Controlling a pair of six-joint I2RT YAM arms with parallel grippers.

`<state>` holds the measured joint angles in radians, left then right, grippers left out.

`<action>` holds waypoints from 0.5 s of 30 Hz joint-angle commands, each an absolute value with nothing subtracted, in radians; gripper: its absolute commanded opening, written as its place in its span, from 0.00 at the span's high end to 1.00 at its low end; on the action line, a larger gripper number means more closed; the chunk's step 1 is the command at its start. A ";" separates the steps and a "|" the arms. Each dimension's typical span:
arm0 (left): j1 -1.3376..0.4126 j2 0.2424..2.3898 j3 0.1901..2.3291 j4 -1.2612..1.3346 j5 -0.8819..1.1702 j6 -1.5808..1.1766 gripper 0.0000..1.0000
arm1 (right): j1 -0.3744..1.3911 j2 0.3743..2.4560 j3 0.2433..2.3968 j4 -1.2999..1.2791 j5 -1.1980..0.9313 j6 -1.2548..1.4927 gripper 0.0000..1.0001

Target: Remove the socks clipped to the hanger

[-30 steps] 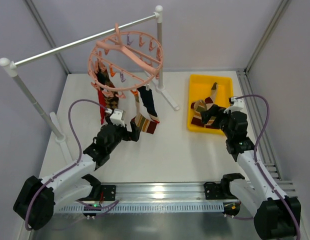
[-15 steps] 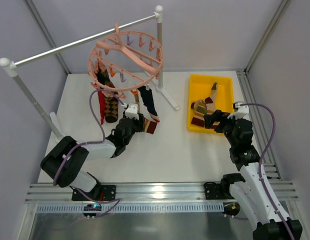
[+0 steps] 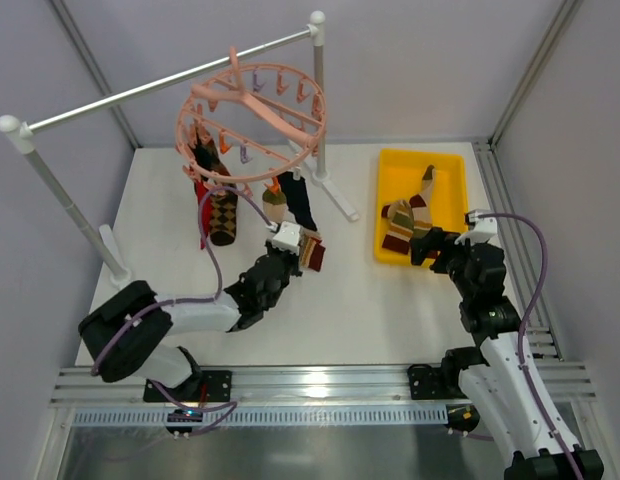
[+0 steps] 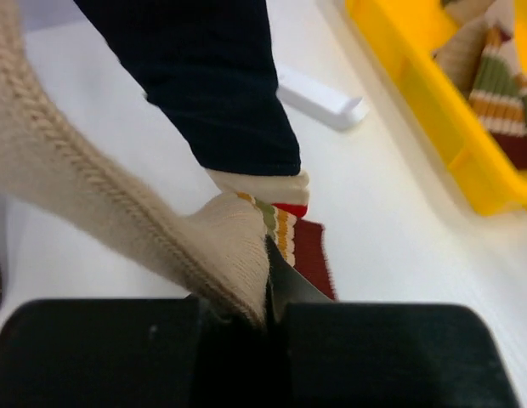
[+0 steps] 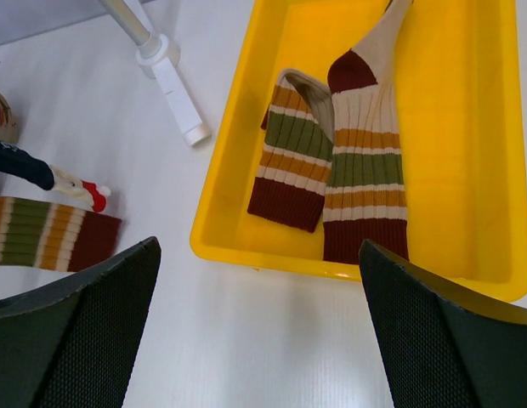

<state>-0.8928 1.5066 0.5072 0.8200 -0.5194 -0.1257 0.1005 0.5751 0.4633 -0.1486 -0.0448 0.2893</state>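
The salmon-pink hanger (image 3: 252, 118) hangs by its hook from the grey rail. Socks are still clipped under it: an argyle one (image 3: 222, 215), a red one (image 3: 201, 190) and a navy one (image 3: 298, 205) with a white and red toe (image 4: 262, 185). A tan sock with a striped maroon cuff (image 4: 234, 246) also hangs down, and my left gripper (image 3: 308, 250) (image 4: 272, 289) is shut on its lower part. My right gripper (image 3: 430, 246) (image 5: 259, 340) stands open and empty above the table, by the near left corner of the yellow tray.
The yellow tray (image 3: 388, 200) (image 5: 238, 246) at the right holds two striped socks (image 5: 289, 153) (image 5: 365, 170). The rail's white post foot (image 5: 174, 85) (image 4: 319, 98) lies between the hanger and the tray. A second white post (image 3: 60, 195) stands at the left.
My left arm has reached forward and right to the tan striped sock, and its jaws have gone from open to shut on it. The right gripper has drawn slightly back from the tray.
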 commanded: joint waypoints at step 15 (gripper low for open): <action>-0.931 0.651 0.497 0.119 -0.535 -0.253 1.00 | 0.107 0.652 0.454 0.044 -0.213 0.353 0.02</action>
